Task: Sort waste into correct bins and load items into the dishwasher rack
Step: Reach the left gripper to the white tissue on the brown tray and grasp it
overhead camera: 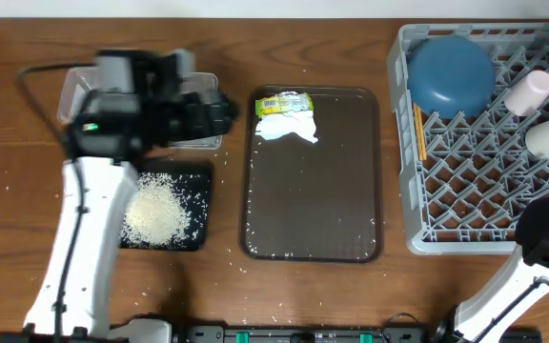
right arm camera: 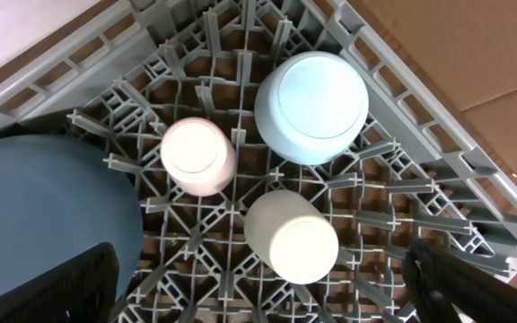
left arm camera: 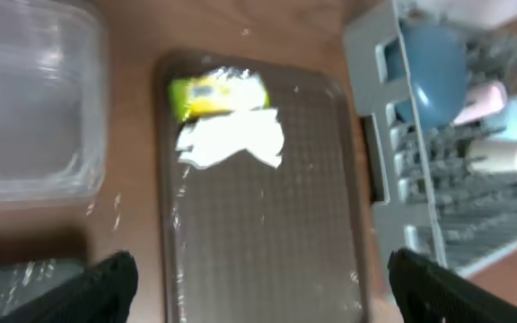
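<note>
The left arm reaches up from the table's near edge, its left gripper [left arm camera: 263,269] spread wide and empty beside the clear tub [left arm camera: 34,108]. The right gripper [right arm camera: 263,292], also wide, hangs over the white cup [right arm camera: 292,236] in the dishwasher rack [right arm camera: 433,121]. The napkin [left arm camera: 232,139] and snack wrapper [left arm camera: 215,91] lie on the brown tray [left arm camera: 267,242].

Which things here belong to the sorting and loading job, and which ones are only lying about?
Belong to the job: rice, napkin, snack wrapper, black tray, clear tub, rack, blue bowl, pink cup, light-blue cup, white cup, chopsticks.

Only lying about: brown serving tray, wooden table.
</note>
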Controlling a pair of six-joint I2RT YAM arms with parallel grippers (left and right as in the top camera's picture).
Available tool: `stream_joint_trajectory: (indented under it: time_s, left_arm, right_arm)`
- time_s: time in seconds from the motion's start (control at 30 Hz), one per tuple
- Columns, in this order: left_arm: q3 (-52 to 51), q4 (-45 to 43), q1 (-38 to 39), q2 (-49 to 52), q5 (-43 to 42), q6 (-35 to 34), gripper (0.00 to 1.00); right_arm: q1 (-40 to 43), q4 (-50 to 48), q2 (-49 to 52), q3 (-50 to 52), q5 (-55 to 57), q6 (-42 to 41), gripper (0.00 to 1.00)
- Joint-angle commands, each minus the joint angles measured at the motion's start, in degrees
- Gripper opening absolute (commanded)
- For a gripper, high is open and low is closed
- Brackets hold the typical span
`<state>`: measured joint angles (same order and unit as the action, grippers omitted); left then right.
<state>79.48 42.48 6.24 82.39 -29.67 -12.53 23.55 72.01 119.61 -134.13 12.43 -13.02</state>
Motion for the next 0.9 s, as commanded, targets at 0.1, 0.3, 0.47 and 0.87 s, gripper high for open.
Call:
stream_joint_trajectory:
  time_s: [0.1, 0.3, 0.47, 0.87]
  left_arm:
    - [2.51, -5.81, 12.61, 8.68, 17.33, 0.68, 0.91]
    - [3.21, -13.07, 16.76, 20.39, 19.71, 2.45, 0.91]
    - [3.21, -18.05, 18.01, 29.29, 23.30, 3.04, 0.90]
    - [3.21, -25.55, 18.27, 39.58, 25.09, 5.44, 0.87]
  right_arm:
    - [0.81, 0.02, 0.28, 0.04, 0.17, -0.22, 0.99]
    - [0.81, 0.02, 0.28, 0.04, 0.17, -0.22, 0.99]
    - [0.81, 0.02, 0.28, 0.04, 0.17, -0.22, 0.99]
    - [0.81, 0.02, 0.28, 0.04, 0.17, -0.22, 0.99]
